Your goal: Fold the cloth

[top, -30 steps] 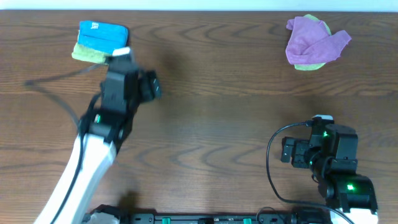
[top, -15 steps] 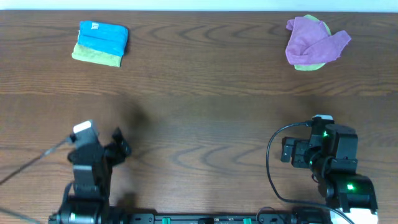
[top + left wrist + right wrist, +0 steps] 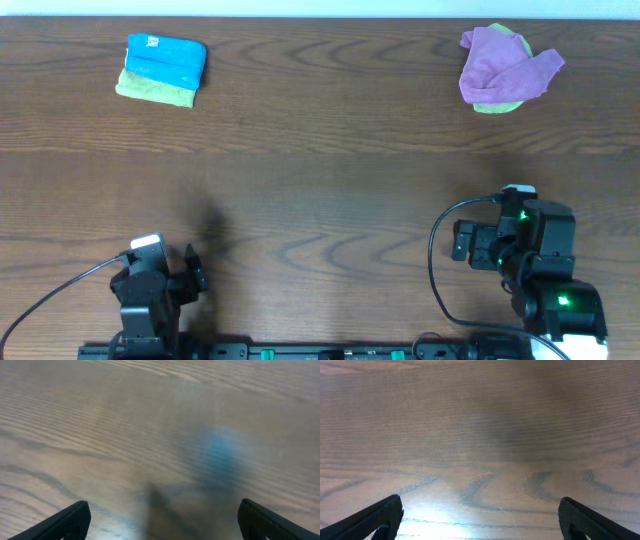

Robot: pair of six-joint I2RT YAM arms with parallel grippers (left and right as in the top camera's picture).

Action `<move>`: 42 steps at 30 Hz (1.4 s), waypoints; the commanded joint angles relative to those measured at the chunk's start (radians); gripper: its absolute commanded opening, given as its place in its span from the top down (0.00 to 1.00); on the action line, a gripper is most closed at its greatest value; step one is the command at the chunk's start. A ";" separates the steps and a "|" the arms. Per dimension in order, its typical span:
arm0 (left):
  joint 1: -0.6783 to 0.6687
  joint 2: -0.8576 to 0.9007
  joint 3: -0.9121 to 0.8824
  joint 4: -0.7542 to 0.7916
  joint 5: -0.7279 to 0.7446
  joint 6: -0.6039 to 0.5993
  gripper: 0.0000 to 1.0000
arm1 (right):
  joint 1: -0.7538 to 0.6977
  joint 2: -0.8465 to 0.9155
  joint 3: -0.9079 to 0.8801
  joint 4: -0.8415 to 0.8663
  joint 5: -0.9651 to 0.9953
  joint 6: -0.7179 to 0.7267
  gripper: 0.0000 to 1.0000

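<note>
The sky-blue cloth lies folded into a small rectangle at the table's far left, on top of a light green cloth. My left gripper is drawn back to the front left edge, far from the cloth. In the left wrist view its fingers stand wide apart over blurred bare wood, and the gripper is open and empty. My right gripper rests at the front right. It is open too, with only wood grain between its fingers.
A crumpled purple cloth lies over another light green cloth at the far right. A black cable loops beside the right arm. A blurred bluish patch shows on the wood in the left wrist view; I cannot tell what it is.
My left arm has pulled back from beside the blue cloth to the front left edge, open and empty. The cloths and the right arm have not moved.
</note>
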 commanded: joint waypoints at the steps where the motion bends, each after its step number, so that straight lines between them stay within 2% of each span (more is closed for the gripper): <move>1: 0.019 -0.044 -0.023 -0.026 0.008 0.079 0.05 | -0.008 -0.004 -0.003 -0.001 0.003 0.013 0.01; 16: 0.021 -0.085 -0.105 -0.062 0.071 0.093 0.05 | -0.008 -0.004 -0.003 -0.001 0.003 0.013 0.01; 19: 0.021 -0.085 -0.107 -0.057 0.109 0.161 0.05 | -0.008 -0.004 -0.003 -0.001 0.003 0.013 0.01; 42: 0.021 -0.085 -0.108 -0.056 0.108 0.172 0.05 | -0.008 -0.004 -0.003 -0.001 0.003 0.013 0.01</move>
